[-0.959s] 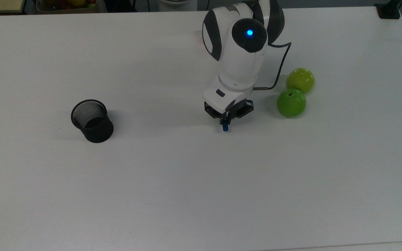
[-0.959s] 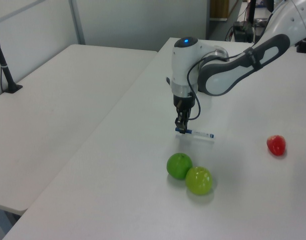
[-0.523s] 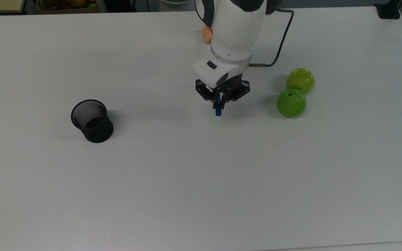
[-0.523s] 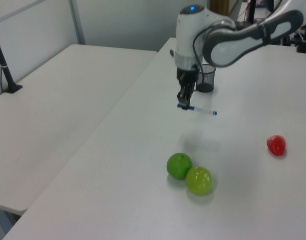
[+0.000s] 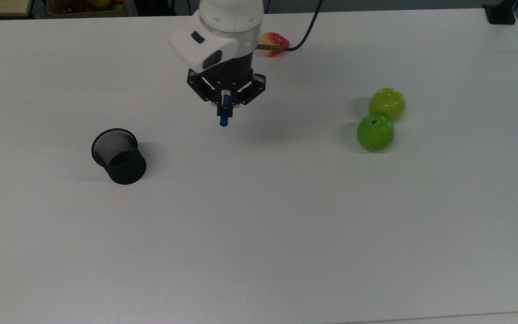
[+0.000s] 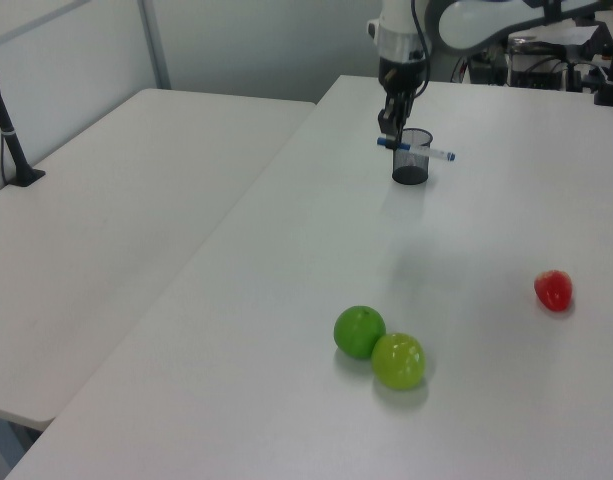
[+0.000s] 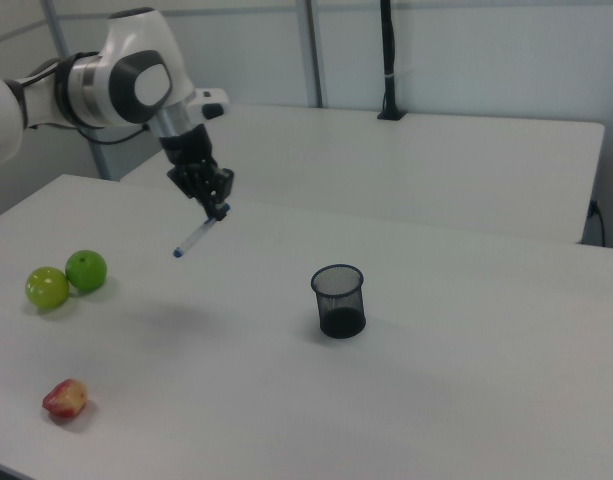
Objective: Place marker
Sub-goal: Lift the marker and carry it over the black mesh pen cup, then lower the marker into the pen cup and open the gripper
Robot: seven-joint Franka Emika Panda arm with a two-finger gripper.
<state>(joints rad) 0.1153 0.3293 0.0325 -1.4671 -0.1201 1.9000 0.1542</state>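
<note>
The marker [image 5: 224, 118] hangs in the air, held near its blue-capped end by my gripper [image 5: 225, 104], which is shut on it. In the left view the marker [image 6: 422, 150] sticks out level to the right of the gripper [image 6: 388, 135], in front of the black mesh cup [image 6: 411, 158]. The right view has the marker [image 7: 196, 237] slanting down to the left from the gripper [image 7: 220, 208], well above the table. In the top view the black mesh cup [image 5: 118, 155] stands upright to the lower left of the gripper, with a clear gap between them.
Two green apples [image 5: 387, 103] [image 5: 375, 132] touch each other at the top view's right. A red-and-yellow fruit [image 5: 274, 43] lies behind the arm near the table's far edge. The white table [image 5: 259, 225] stretches wide in front.
The arm has risen and swung to the top view's left with the marker, away from the green apples and closer to the mesh cup. The red-and-yellow fruit is now uncovered.
</note>
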